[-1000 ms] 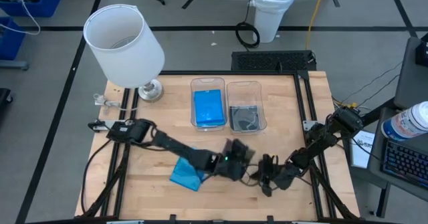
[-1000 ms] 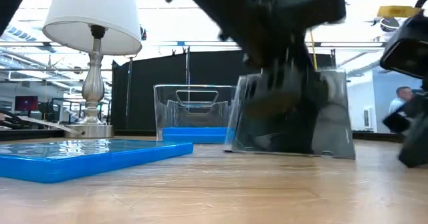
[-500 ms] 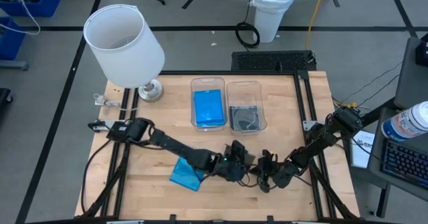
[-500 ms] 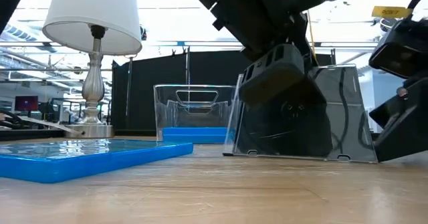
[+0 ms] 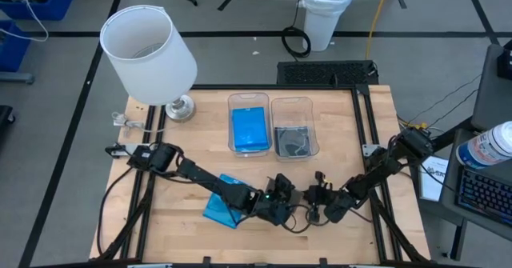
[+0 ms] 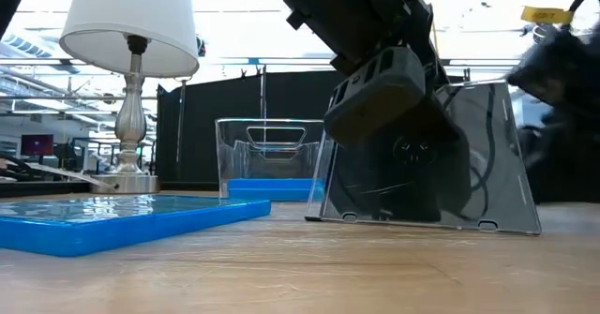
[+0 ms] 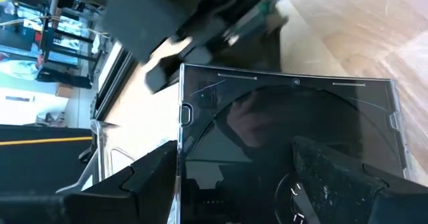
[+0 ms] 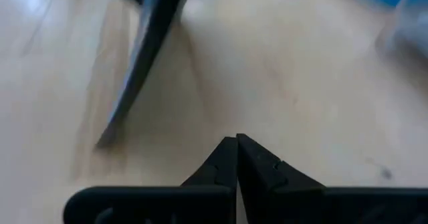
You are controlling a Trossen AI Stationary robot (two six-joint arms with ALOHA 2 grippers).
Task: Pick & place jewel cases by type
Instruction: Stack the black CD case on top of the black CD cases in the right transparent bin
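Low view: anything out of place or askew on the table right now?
Yes. A dark transparent jewel case stands on its edge, tilted, with the left gripper around its upper part, rather than lying flat. A blue jewel case lies loose on the wood outside the bins. The right gripper is shut, holding nothing.

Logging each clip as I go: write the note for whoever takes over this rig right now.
Left pincer: open around the dark case, which stands on edge on the table, near front centre.
Right pincer: shut, empty, low beside that case.
Done: one blue case in the left bin; a dark one in the right bin.
Left: bin the standing dark case, then the blue case on the table.
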